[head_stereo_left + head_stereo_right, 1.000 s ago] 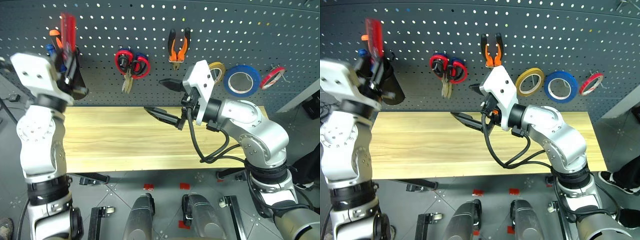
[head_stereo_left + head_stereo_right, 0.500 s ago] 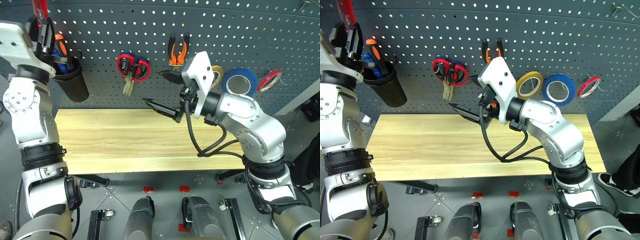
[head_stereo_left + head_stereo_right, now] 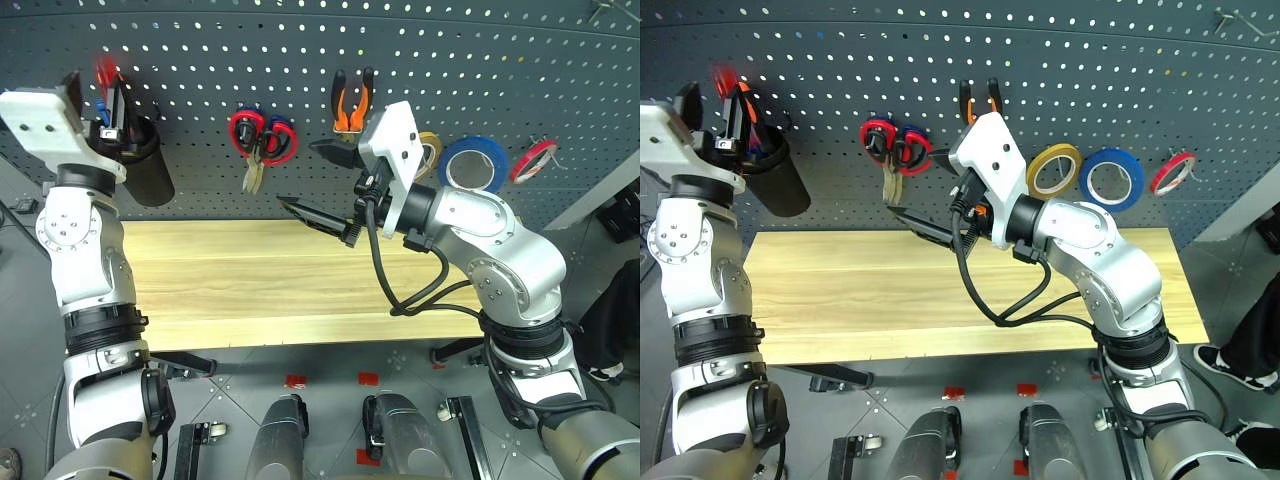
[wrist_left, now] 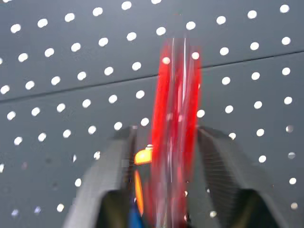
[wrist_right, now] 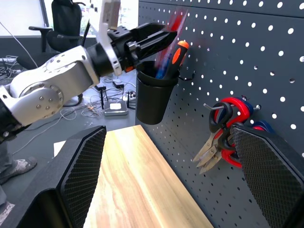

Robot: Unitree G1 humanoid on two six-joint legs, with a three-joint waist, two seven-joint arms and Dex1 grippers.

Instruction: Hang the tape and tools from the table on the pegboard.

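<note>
Left gripper raised at the upper left of the pegboard, directly above a black cup hung on the board; a screwdriver with a red handle stands between its jaws, its handle motion-blurred in every view, and its lower end hidden where it enters the cup. The jaws stand a little apart on either side of the handle in the left wrist view, but whether they grip it or have let go cannot be told. An orange screwdriver handle and a blue one rise from the same cup, their shafts concealed inside it. Right gripper held level over the middle of the surface, jaws wide apart and holding nothing. Hanging along the board, from the cup rightward: scissors with red loops, blades pointing down; pliers with orange-and-black arms, lower part covered by the right wrist; a yellow tape ring, largely hidden by that wrist in the left eye view; the blue tape ring; and a smaller red tape ring. The light wooden surface is partly masked by the right arm. Any small black-looped scissors cannot be made out among the red loops.
</note>
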